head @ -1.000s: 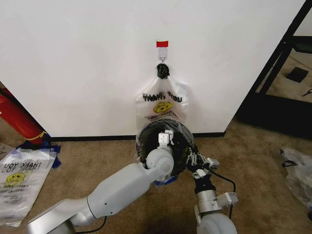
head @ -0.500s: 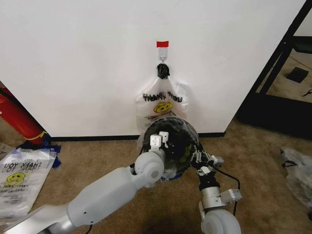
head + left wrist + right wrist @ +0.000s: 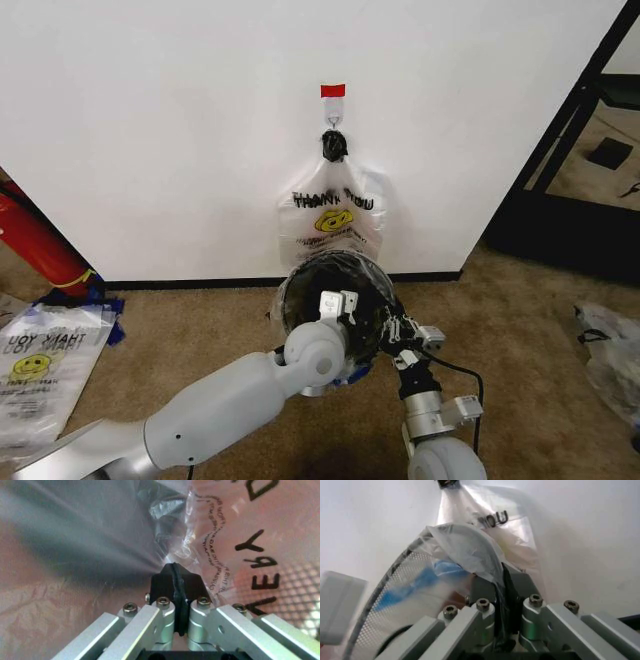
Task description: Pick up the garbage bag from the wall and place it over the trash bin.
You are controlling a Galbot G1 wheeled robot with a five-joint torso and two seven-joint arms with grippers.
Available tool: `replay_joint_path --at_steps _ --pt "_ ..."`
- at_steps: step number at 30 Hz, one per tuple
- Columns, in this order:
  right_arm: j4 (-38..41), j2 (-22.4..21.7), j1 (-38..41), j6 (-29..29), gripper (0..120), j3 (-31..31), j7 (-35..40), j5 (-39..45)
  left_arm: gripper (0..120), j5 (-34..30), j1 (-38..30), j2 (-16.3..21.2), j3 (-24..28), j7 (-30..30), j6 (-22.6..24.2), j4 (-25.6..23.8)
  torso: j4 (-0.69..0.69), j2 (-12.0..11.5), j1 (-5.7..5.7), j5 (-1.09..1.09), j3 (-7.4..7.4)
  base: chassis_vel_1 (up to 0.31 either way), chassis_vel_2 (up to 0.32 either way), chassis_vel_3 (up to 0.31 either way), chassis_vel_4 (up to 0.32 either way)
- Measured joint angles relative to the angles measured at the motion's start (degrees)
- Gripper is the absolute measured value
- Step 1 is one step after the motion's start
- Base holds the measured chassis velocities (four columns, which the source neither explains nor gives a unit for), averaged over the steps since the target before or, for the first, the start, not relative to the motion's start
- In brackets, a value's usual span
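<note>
While both your grippers, left point(image 3: 174, 578) and right point(image 3: 501, 578), are pinched shut on the bag point(image 3: 465, 551) stretched across the bin point(image 3: 335, 300) below the wall point(image 3: 150, 130), any uneven pull could tear the film or tip the bin.

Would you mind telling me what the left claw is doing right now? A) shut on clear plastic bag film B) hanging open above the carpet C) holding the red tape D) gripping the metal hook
A: the left claw has its fingers pressed together on the garbage bag film.
</note>
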Motion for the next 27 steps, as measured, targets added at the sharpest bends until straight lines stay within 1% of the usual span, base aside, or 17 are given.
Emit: replay_joint_path --at_steps 4,8,13,19,23,24,27 --pt "-0.3 0.0 -0.8 0.3 1 -0.9 0.0 -0.8 0 -1.7 -0.2 -0.8 0.1 0.0 0.4 0.3 -0.03 0.0 0.0 0.0 0.0 0.0 0.0 0.0 0.0" --pt "-0.3 -0.2 -0.8 0.4 1 -0.9 0.0 -0.8 0 -1.6 0.1 -0.4 -0.4 0.0 0.5 0.2 -0.03 0.0 0.0 0.0 0.0 0.0 0.0 0.0 0.0" --pt "-0.3 -0.5 0.1 0.2 1 -0.1 0.1 0.4 0 0.1 0.4 3.3 -2.2 0.0 1.2 -2.3 -0.01 0.0 0.0 0.0 0.0 0.0 0.0 0.0 0.0" --pt "-0.3 -0.1 0.7 -0.2 1 -0.2 0.3 1.2 0 0.2 0.8 5.1 -4.8 0.0 0.8 -4.9 -0.01 0.0 0.0 0.0 0.0 0.0 0.0 0.0 0.0" --pt "-0.3 0.2 0.6 -0.2 1 -0.4 0.4 1.5 0 0.0 0.8 4.6 -5.5 0.2 -0.6 -5.5 -0.01 0.0 0.0 0.0 0.0 0.0 0.0 0.0 0.0" --pt "-0.2 0.4 0.4 -0.3 1 -0.7 0.4 1.7 0 0.6 0.6 3.9 -5.5 0.5 -2.0 -4.7 -0.03 0.0 0.0 0.0 0.0 0.0 0.0 0.0 0.0" --pt "0.0 0.6 -0.1 -0.3 1 -0.9 0.4 1.7 0 1.8 0.5 1.9 -5.5 1.8 -5.6 -2.4 -0.03 0.0 0.0 0.0 0.0 0.0 0.0 0.0 0.0"
